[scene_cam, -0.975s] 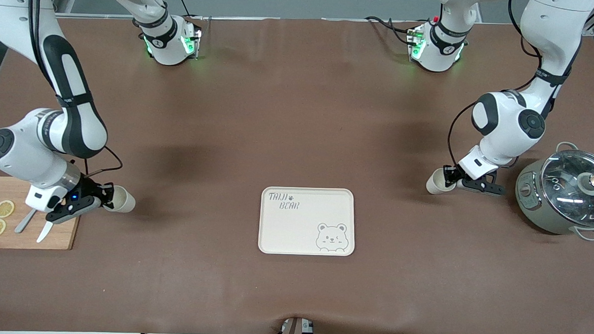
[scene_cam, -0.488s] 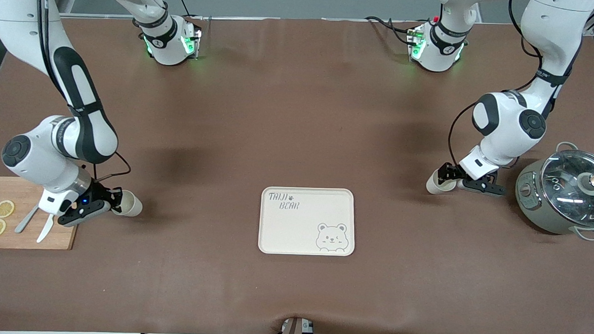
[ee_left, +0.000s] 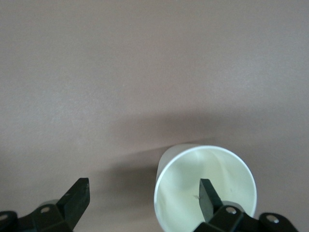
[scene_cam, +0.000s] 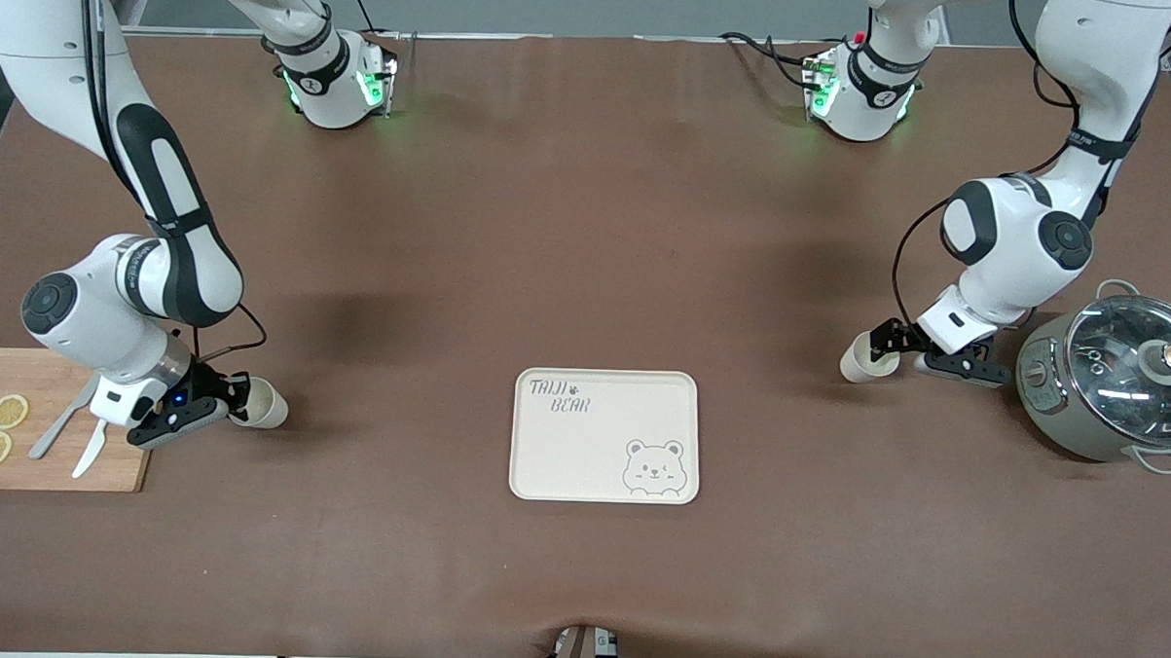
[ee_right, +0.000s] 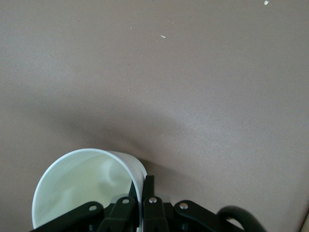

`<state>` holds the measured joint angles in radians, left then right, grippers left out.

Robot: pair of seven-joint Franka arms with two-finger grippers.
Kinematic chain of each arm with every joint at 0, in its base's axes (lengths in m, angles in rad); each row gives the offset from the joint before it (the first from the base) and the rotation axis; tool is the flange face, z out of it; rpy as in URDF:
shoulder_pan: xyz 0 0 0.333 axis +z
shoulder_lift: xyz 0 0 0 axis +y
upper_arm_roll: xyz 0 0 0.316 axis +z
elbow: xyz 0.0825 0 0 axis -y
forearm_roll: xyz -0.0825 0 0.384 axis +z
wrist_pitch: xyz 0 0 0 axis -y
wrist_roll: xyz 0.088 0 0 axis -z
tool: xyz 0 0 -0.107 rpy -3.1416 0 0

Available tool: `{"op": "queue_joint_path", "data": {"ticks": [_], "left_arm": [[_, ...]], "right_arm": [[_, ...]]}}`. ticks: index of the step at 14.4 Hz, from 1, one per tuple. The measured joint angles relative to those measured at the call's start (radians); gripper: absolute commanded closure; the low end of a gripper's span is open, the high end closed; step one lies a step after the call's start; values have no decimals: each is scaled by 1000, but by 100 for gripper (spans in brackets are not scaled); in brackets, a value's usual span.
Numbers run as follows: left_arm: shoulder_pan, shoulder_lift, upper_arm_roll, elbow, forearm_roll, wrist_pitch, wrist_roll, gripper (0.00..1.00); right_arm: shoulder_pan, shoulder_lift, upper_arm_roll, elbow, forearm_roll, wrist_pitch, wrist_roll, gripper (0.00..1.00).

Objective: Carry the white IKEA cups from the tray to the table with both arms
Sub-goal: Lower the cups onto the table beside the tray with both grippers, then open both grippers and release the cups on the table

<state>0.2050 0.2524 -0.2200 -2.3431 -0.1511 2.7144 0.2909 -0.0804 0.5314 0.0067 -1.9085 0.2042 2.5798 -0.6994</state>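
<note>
One white cup (scene_cam: pixel 857 361) stands on the brown table beside the grey pot. My left gripper (scene_cam: pixel 888 341) is at its rim. In the left wrist view the left gripper (ee_left: pixel 143 189) is open wide, with one fingertip (ee_left: pixel 207 192) inside the cup (ee_left: pixel 193 183) and the other out over bare table. My right gripper (scene_cam: pixel 235 397) is shut on the rim of the second white cup (scene_cam: pixel 263 404), low over the table between the cutting board and the bear tray. In the right wrist view the right gripper (ee_right: pixel 143 182) pinches the wall of this cup (ee_right: pixel 77 186).
The cream bear-print tray (scene_cam: pixel 542 464) lies at the middle of the table. A wooden cutting board (scene_cam: pixel 123 469) with lemon slices and cutlery lies at the right arm's end. A grey pot (scene_cam: pixel 1056 394) with a glass lid stands at the left arm's end.
My right arm has carried its cup only slightly away from the cutting board toward the tray. My left arm has drawn back a little from its cup, which has stayed in place.
</note>
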Motion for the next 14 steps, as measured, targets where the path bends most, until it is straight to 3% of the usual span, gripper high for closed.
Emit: {"op": "queue_joint_path", "data": {"ticks": [1,2,3,4,11,14], "left_arm": [[3,-19,0,12,0,-45,0,0],[5,-38,0,28,0,-99,0,0],[7,-57,1,50,0,-156,0,0],[7,-74,2,77,0,-213,-3,0],[50,-113,7,322,7,-506,-42,0],[57,-113,7,382,9,-570,-85,0]], "right_arm": [[0,0,0,0,0,0,0,94],[0,0,0,0,1,0,0,54],[0,0,0,0,2,0,0,23],[0,1,0,0,2,0,0,0],[0,0,1,18,5,6,-29,0],[0,-4,-2,89,6,-103,-31,0]]}}
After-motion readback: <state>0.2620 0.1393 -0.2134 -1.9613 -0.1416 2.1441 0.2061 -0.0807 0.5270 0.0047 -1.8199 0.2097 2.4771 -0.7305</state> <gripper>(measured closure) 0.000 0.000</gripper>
